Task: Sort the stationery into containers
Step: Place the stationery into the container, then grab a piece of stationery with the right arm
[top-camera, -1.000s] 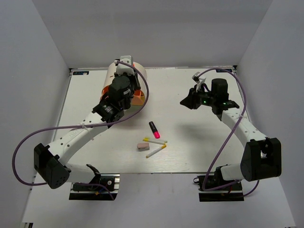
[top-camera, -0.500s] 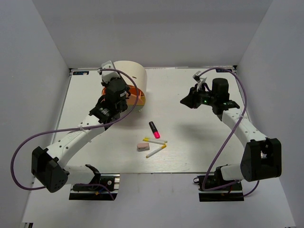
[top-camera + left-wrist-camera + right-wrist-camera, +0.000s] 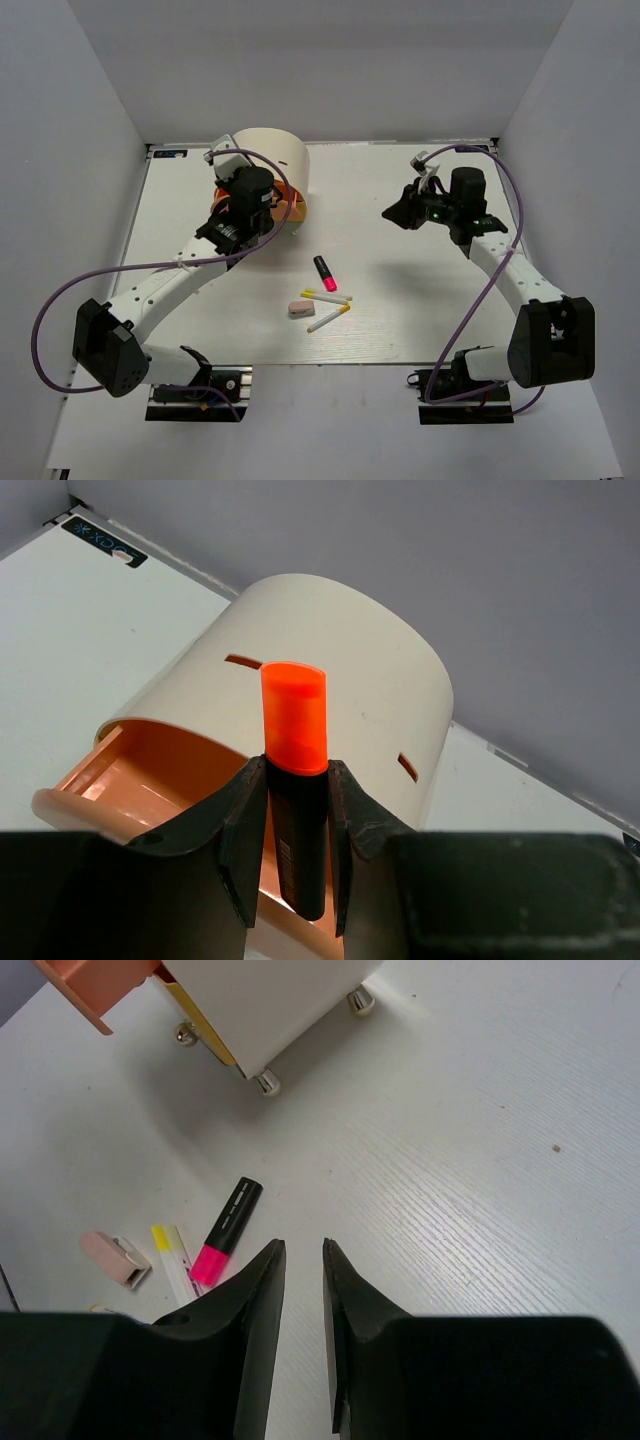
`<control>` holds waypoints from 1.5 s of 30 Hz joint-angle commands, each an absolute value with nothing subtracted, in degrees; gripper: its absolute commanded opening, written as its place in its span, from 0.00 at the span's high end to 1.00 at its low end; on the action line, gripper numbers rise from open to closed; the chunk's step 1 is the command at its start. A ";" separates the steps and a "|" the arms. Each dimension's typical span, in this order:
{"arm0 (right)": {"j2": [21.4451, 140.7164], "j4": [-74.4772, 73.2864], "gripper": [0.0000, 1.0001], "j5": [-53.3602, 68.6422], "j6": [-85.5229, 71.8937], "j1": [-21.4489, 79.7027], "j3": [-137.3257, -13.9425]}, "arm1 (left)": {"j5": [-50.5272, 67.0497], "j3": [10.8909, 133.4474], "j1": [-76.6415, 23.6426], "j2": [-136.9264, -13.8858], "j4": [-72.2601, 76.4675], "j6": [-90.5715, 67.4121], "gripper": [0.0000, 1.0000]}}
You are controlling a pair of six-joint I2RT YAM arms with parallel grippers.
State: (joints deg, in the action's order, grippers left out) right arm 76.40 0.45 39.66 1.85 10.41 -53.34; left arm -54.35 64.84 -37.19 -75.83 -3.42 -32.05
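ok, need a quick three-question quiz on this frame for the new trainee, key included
1. True or false: the right gripper is holding something.
2. What is the left gripper clamped on? A) a ruler B) an orange-capped highlighter C) a glue stick
3. How many stationery items lie loose on the table?

Key:
1. False. Its jaws stand slightly apart with nothing between them.
2. B.
3. Four: a pink-ended highlighter, two white pens and an eraser.
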 commanded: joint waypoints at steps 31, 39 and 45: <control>90.43 -26.07 0.41 41.41 16.61 17.75 -72.22 | -46.68 75.67 -37.71 -66.81 -13.59 -19.78 0.01; 97.99 -27.69 0.38 28.66 10.91 30.21 -75.33 | -44.21 60.32 -37.09 -49.06 -32.67 -35.84 0.15; 101.68 -24.17 0.34 18.20 5.02 37.87 -72.77 | -42.45 51.87 -37.09 -39.48 -44.90 -50.26 0.12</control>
State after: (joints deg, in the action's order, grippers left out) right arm 99.96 -25.41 24.69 8.82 35.14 -73.63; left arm -44.36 54.68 -37.23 -41.36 -35.86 -41.76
